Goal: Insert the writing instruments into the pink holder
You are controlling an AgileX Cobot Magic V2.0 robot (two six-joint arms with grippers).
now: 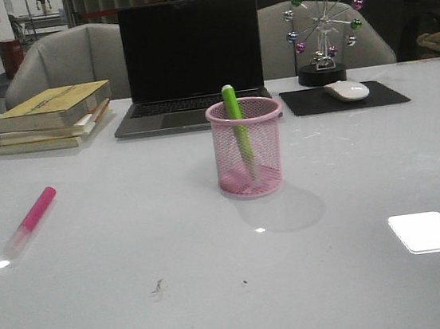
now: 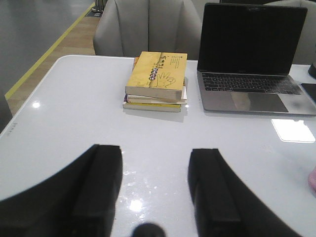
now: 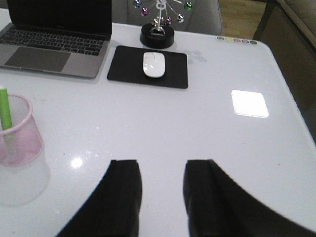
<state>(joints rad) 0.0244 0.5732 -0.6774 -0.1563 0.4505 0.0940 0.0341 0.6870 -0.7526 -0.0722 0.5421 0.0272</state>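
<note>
The pink wire-mesh holder stands in the middle of the white table, and the lime green marker leans inside it, its top above the rim. The bright pink marker lies flat on the table far to the left, clear cap end toward the front. In the right wrist view the holder with the green marker shows at the edge. My left gripper is open over bare table, holding nothing. My right gripper is open too, empty, away from the holder. Neither gripper appears in the front view.
A stack of books lies at the back left, a dark laptop behind the holder, a white mouse on a black pad and a ferris-wheel ornament at the back right. Chairs stand beyond the table.
</note>
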